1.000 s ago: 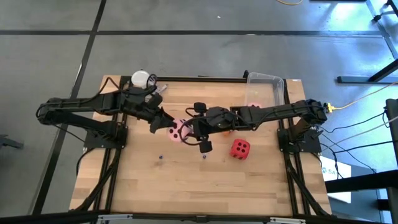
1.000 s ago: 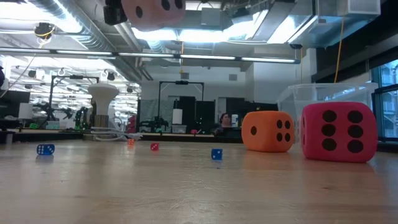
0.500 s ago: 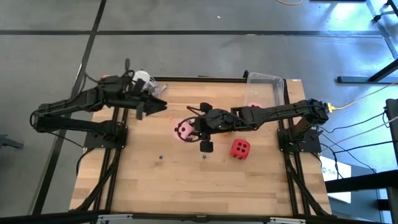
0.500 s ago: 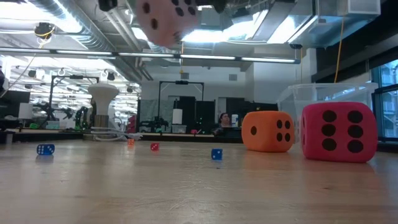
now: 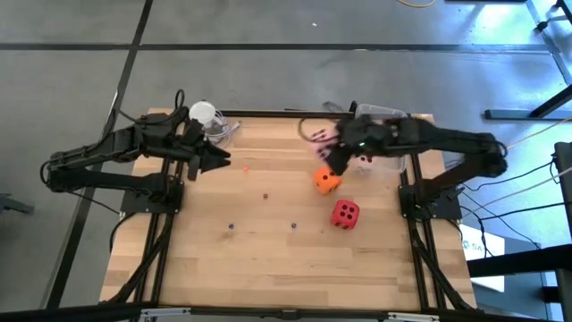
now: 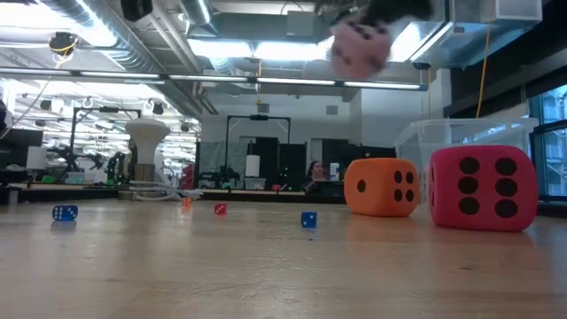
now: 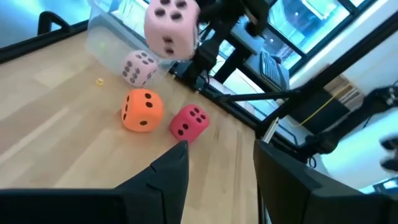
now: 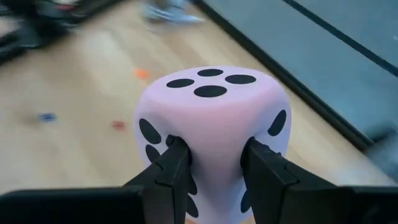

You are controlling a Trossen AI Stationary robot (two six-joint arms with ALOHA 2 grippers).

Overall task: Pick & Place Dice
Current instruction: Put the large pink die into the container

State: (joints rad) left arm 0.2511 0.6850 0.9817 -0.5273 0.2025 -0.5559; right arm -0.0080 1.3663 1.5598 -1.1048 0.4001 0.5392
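My right gripper point(image 8: 214, 163) is shut on a pale pink die with dark pips point(image 8: 211, 118), high above the table's far right part point(image 5: 319, 143), near a clear bin point(image 5: 386, 116). The die also shows in the low view point(image 6: 359, 49) and in the left wrist view point(image 7: 171, 25). A second pink die point(image 7: 139, 67) lies in the bin. An orange die point(image 5: 326, 181) and a red die point(image 5: 345, 213) rest on the table. My left gripper point(image 7: 217, 158) is open and empty over the table's far left point(image 5: 214, 161). My right gripper pinches the pink die by two opposite faces point(image 8: 186, 134) between its two fingers point(image 8: 171, 165). The gripper stands above the die in the low view. The die is lifted well clear of the table, with a four-pip face point(image 8: 210, 81) turned away from the wrist.
Several tiny dice lie on the wooden table: a blue one point(image 6: 64, 213), a red one point(image 6: 220, 209), another blue one point(image 6: 308, 219). A white round object point(image 5: 202, 114) and cables sit at the far left corner. A person point(image 6: 316, 173) sits in the room behind.
My left gripper has drawn back from the pink die toward the table's left edge. My right gripper has carried the die from the table's middle toward the far right, up to the bin, turning it on the way; the die stays lifted clear.
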